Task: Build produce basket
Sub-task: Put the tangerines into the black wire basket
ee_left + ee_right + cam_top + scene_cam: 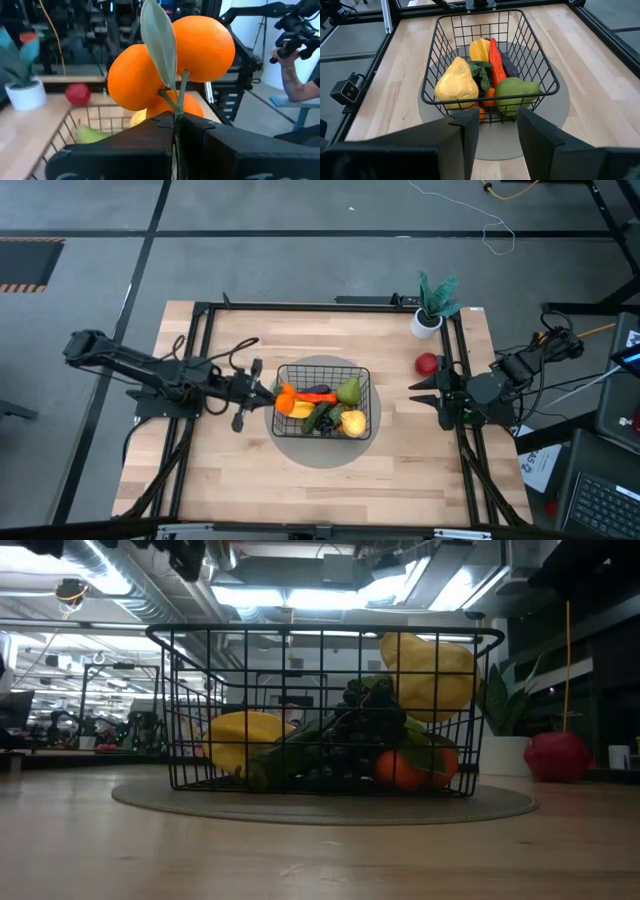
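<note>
Left wrist view shows the left gripper (pixel 176 120) with its jaws clamped on the thin green stem of the small oranges (pixel 170 65), a cluster of three with one pale leaf. It hangs at the left rim of the basket (pixel 365 375). I judge the oranges to be light hollow toys with smooth skin; the stem is the thin place to hold, but they may swing on it. The basket is black wire mesh, stiff, on a grey round mat (pixel 290 450) in the middle of the counter (pixel 230 480). The right gripper (pixel 432 395) waits at the right side, jaws apart. A red apple (pixel 427 363) lies outside.
</note>
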You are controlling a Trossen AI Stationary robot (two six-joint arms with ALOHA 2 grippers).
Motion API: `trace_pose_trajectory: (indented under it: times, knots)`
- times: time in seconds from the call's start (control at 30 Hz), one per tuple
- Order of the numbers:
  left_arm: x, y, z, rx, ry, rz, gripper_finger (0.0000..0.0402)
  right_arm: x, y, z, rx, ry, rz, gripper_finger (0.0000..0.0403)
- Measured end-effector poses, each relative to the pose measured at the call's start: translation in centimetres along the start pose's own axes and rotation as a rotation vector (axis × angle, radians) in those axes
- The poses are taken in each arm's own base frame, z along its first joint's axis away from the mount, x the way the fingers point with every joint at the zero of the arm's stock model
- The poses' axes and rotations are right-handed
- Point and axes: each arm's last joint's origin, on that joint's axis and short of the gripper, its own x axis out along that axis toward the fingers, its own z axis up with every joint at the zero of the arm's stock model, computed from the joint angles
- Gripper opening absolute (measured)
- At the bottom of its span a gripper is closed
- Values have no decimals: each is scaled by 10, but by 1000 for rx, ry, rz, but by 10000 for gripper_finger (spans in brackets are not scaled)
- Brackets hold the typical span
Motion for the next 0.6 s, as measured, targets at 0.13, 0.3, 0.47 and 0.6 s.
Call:
trace_pose_trajectory:
  times: [0.13, 0.3, 0.47, 0.6]
  knots:
    - [8, -1, -13, -69, 55, 5, 0, 0, 0, 0, 0, 0, 0, 124]
    - [22, -1, -30, -121, 134, 17, 0, 0, 0, 0, 0, 0, 0, 124]
    - [33, -1, -43, -144, 182, 27, 0, 0, 0, 0, 0, 0, 0, 124]
    - [37, -1, -48, -146, 194, 29, 8, 0, 0, 0, 0, 0, 0, 124]
